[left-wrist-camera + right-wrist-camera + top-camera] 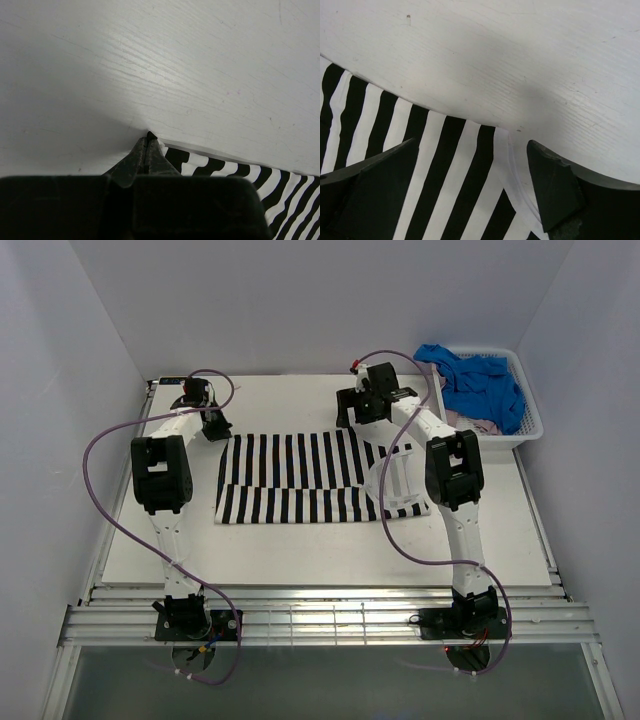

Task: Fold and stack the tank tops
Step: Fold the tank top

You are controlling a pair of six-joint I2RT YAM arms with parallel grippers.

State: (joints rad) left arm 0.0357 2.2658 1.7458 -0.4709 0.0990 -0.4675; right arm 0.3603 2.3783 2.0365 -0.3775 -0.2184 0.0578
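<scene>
The black-and-white striped tank top (300, 475) lies spread flat in the middle of the table. My left gripper (215, 428) is at its far left corner, and in the left wrist view the left gripper (149, 137) is shut, pinching the corner of the striped top (280, 185). My right gripper (358, 418) is over the far right edge. The wrist view shows the right gripper (470, 170) open, with the striped top's (440, 165) white-hemmed corner between its fingers (555, 185). The blue top (480, 380) and a bit of the pink top (470, 423) lie in the basket.
A white lattice basket (530, 425) stands at the back right corner of the table. White walls close in the left, back and right sides. Purple cables loop along both arms. A metal rail runs along the near edge.
</scene>
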